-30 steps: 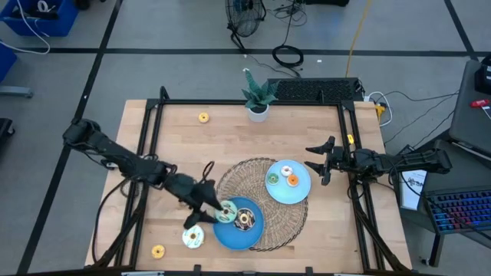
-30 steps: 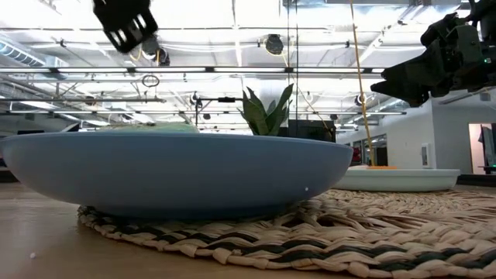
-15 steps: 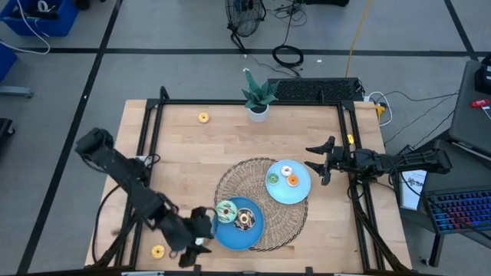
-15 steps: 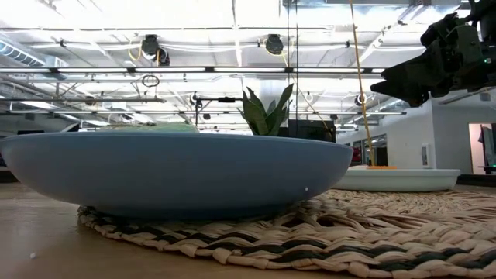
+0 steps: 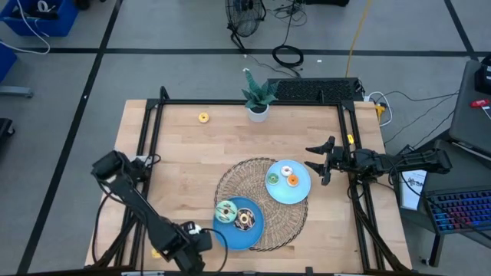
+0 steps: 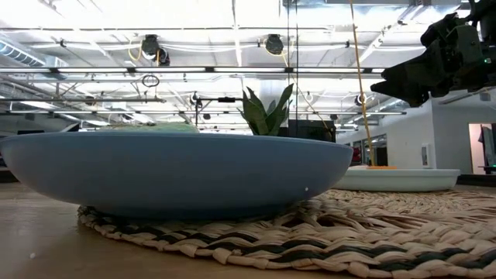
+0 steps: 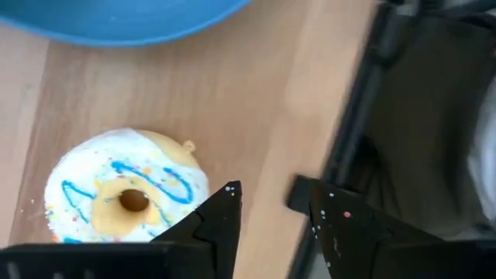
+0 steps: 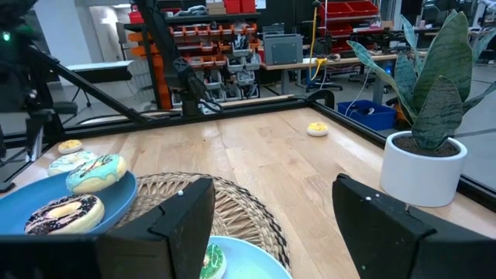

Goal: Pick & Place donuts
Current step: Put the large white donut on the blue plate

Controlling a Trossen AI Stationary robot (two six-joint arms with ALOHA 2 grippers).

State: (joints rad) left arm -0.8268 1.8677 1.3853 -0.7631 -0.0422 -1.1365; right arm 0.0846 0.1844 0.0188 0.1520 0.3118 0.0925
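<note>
Tight squeeze at the near-left corner
Left claw [image 7: 267,203] is wedged between the blue plate [image 5: 253,234] and black frame rail [image 7: 353,132]; middle surface [image 5: 230,138] holds the woven mat and plates.

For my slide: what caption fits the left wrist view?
Left pincer hovers beside a white donut near the blue plate.

Robotics lab or workshop. Wooden worktop [image 5: 230,138] inside a black metal frame [image 5: 157,107] on a grey floor marked with dark tape lines. Loose cables [image 5: 288,55] lie at 12 o'clock, a keyboard [image 5: 460,211] at 4 o'clock. Shelving with red storage bins [image 8: 225,31] stands behind, under exposed ceiling beams [image 6: 232,70].
</note>
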